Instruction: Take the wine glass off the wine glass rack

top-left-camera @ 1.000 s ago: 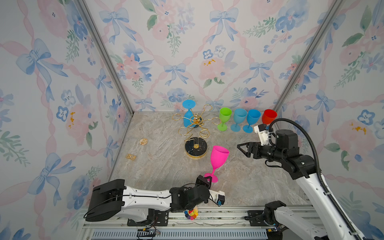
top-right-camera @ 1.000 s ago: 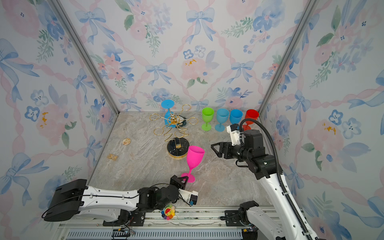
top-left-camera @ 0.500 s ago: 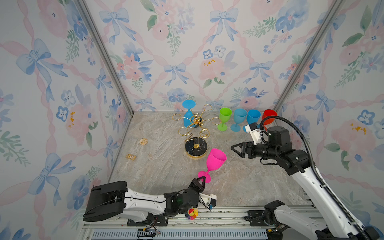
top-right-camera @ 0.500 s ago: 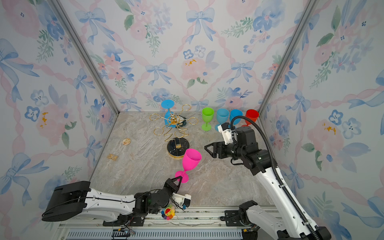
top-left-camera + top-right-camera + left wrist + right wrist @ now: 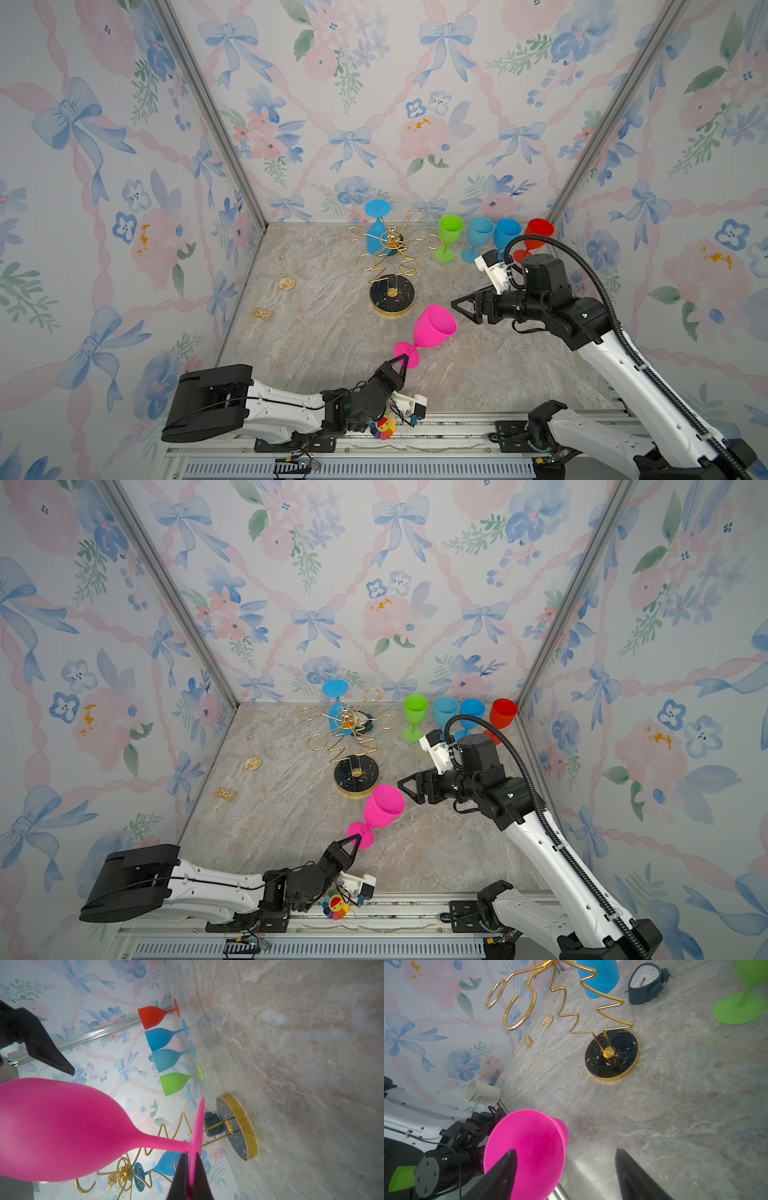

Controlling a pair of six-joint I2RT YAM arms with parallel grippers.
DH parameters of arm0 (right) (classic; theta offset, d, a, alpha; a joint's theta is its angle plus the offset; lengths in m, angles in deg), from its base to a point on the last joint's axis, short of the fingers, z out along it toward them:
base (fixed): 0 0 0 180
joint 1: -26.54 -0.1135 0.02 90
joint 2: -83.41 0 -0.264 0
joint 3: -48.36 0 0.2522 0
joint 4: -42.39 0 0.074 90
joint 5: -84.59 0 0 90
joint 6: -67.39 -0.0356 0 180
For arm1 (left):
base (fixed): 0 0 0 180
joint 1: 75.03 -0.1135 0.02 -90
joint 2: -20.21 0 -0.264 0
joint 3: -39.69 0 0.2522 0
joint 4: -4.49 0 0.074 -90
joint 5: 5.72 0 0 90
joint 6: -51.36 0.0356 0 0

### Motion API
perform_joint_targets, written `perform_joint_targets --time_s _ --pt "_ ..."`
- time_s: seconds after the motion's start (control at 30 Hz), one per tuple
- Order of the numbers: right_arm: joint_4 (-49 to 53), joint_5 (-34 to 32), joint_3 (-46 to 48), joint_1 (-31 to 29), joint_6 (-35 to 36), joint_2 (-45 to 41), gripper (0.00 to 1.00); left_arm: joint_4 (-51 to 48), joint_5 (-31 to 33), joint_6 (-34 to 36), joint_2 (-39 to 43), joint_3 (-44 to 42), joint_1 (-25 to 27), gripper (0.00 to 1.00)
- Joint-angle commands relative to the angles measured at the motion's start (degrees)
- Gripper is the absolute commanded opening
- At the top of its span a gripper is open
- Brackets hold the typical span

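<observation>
In front of the rack (image 5: 392, 296), in both top views, the pink glass (image 5: 432, 326) is off its loops and tilted in the air. The left gripper (image 5: 401, 365) pinches its foot, and the right gripper (image 5: 463, 311) is spread just beside the bowl. We judge this a handover: next, the right closes gently on the bowl. From the left wrist, the bowl's rim is cut off. From the right wrist, the bowl hides stem and pinch, and we cannot tell whether a finger (image 5: 500, 1174) touches it.
</observation>
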Motion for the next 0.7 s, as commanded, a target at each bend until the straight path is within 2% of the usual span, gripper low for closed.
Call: perform_joint_targets --time_s 0.0,0.1,0.67 --pt "0.68 0.81 -1.37 -1.51 1.38 0.69 0.76 2.56 1.41 2.71 0.5 -0.55 0.43 0.0" --pt "1.03 0.85 -1.59 -2.24 1.79 1.15 0.75 2.65 3.07 3.24 -0.18 -0.11 0.61 0.0" --pt "0.69 0.54 -1.76 -4.92 0.35 3.48 0.65 2.56 2.9 3.2 2.88 -1.85 0.7 0.0"
